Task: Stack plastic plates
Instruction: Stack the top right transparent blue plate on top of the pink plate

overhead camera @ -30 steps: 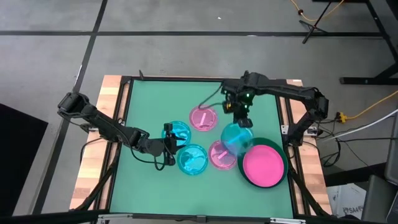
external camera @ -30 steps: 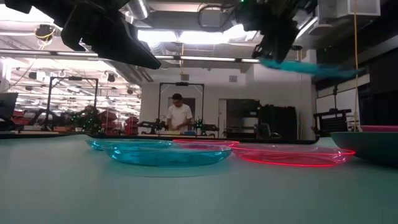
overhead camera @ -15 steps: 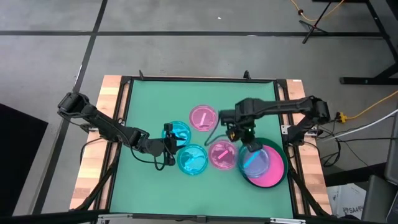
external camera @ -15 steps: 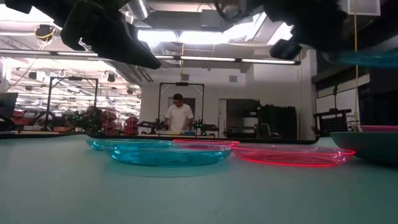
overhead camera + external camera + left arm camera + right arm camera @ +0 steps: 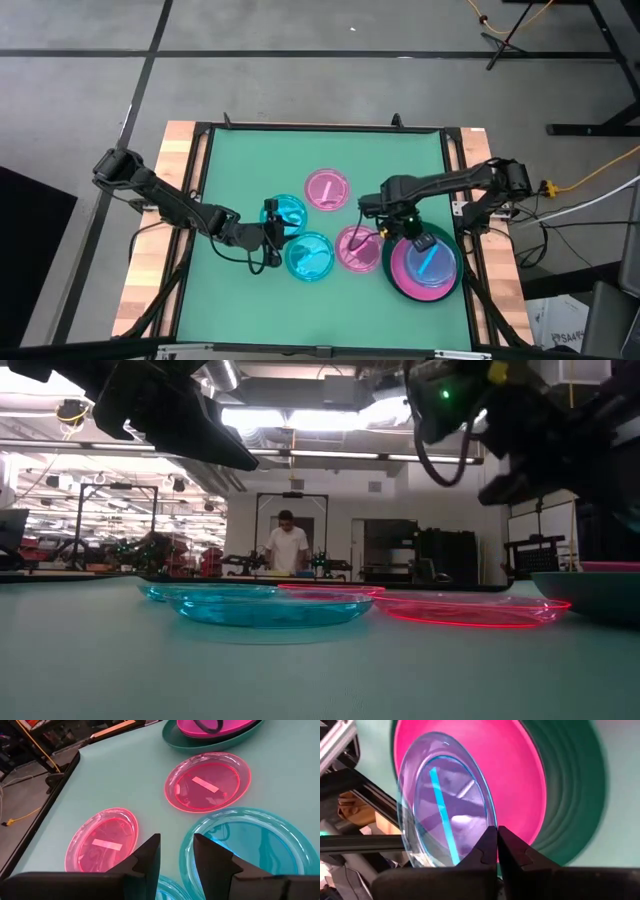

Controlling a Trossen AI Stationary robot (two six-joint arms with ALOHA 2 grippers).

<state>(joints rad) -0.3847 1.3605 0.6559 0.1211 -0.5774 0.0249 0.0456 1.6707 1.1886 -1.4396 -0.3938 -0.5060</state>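
Note:
My right gripper [image 5: 417, 242] is shut on a small translucent cyan plate [image 5: 445, 805], over the hot pink plate [image 5: 445, 280] that lies in the large dark green plate [image 5: 392, 272] at the table's near right. My left gripper [image 5: 272, 232] is open, empty and well above two cyan plates [image 5: 291, 211] [image 5: 310, 257] that lie flat on the mat. Two translucent pink plates [image 5: 326, 189] [image 5: 355, 249] also lie flat on the mat. No dark grey plate shows. My right gripper pinches the cyan plate's rim [image 5: 487, 822] between its two fingers, at the edge nearest the wrist. The fingers slant down from the table's far side. The plate is tilted over the hot pink plate [image 5: 515, 775]; I cannot tell whether its far edge touches it.
The green mat [image 5: 240, 170] has bare room along its far and left sides. A raised black frame [image 5: 455, 180] and wooden borders edge the table. In the low view a person [image 5: 290, 545] stands far back in the room, at a bench.
My right gripper has carried the cyan plate from above the middle of the table toward the near right edge and down, over the hot pink plate. The plate has stayed in the shut fingers and clear of the mat.

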